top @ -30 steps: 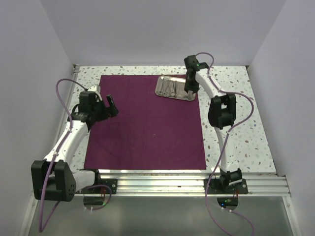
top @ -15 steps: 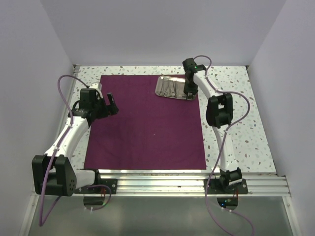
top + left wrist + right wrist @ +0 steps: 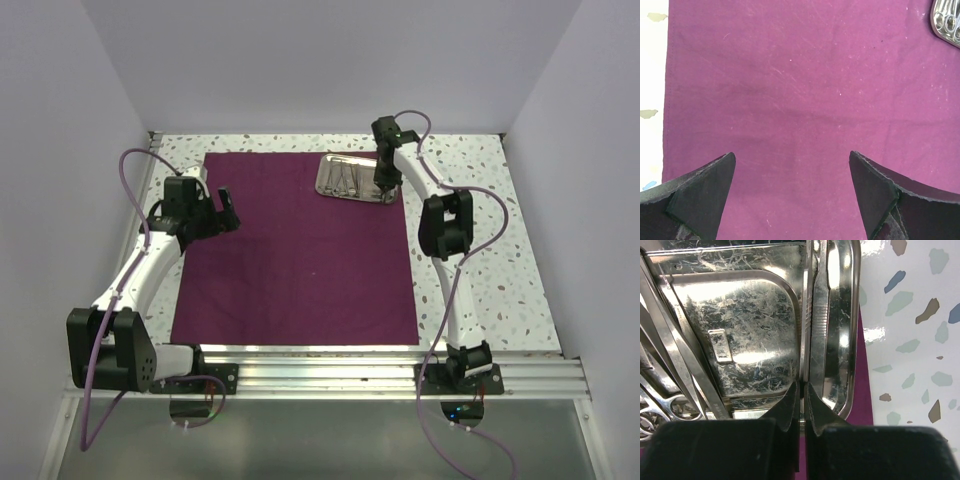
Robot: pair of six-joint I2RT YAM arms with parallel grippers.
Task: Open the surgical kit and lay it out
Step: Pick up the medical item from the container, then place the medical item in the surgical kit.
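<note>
Tweezers beside closed right gripper in wrist view only; left gripper wide over cloth.

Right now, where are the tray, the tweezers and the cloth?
tray (image 3: pixel 755 325): right wrist view, on its bare floor.
tweezers (image 3: pixel 818 322): right wrist view, on the ribbed grip.
cloth (image 3: pixel 300 260): top view, on its middle.

wide cloth lies open; tray and right gripper crowd its far corner.
</note>
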